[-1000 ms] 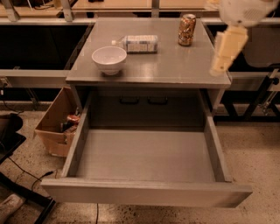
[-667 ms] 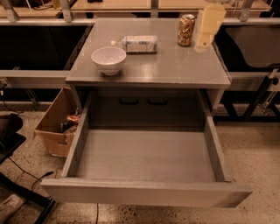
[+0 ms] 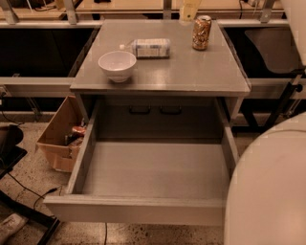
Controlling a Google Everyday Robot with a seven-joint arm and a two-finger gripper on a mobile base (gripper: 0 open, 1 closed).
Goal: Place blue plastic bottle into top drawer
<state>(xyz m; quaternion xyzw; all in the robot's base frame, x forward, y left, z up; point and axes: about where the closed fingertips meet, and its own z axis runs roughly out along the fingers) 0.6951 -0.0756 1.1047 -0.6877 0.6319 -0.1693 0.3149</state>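
The blue plastic bottle (image 3: 149,48) lies on its side at the back of the grey table top (image 3: 191,72), white cap pointing left. Below the table top, the top drawer (image 3: 134,210) stands pulled fully out, with nothing inside it. My gripper (image 3: 189,9) shows as a pale yellow shape at the top edge of the view, above the table's far edge. It is to the right of the bottle, just left of the can, and touches neither. Most of it is cut off by the frame.
A white bowl (image 3: 117,64) sits just left and in front of the bottle. An orange-brown drink can (image 3: 202,32) stands at the back right. A cardboard box (image 3: 60,136) sits on the floor left of the drawer. My white arm (image 3: 267,191) fills the lower right corner.
My gripper has moved from the table's right side up and leftward to the far edge behind the can. The white arm now covers the lower right. Bottle, bowl and can have not moved.
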